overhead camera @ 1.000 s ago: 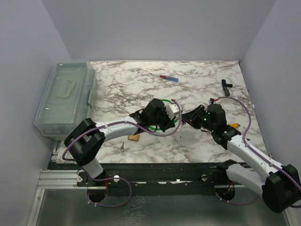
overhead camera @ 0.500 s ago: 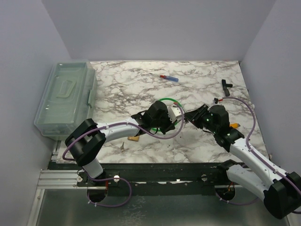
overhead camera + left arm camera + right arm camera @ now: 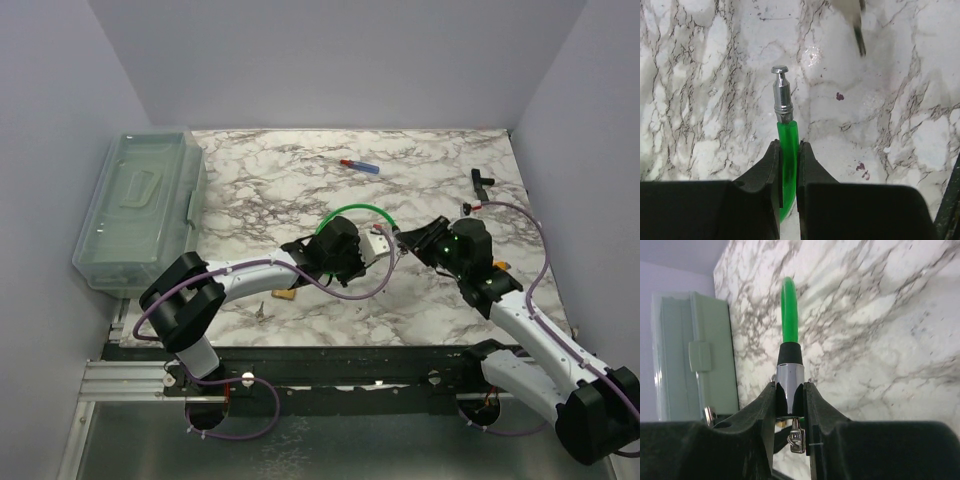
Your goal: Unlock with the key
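A green cable lock arcs above the marble table between my two grippers. My left gripper is shut on the green cable just below its bare metal pin end, which points free over the table. My right gripper is shut on the chrome lock barrel, with the green cable rising from its black collar. A small silver key hangs from the barrel's underside. In the top view the left gripper and the right gripper are close together.
A clear plastic box stands at the left edge. A red and blue pen-like item and a small black part lie at the back. A tan block and a small metal piece lie near the front.
The right gripper has shifted a little right and farther back. The green cable now arcs wider and higher between the grippers. Both stay shut on their parts.
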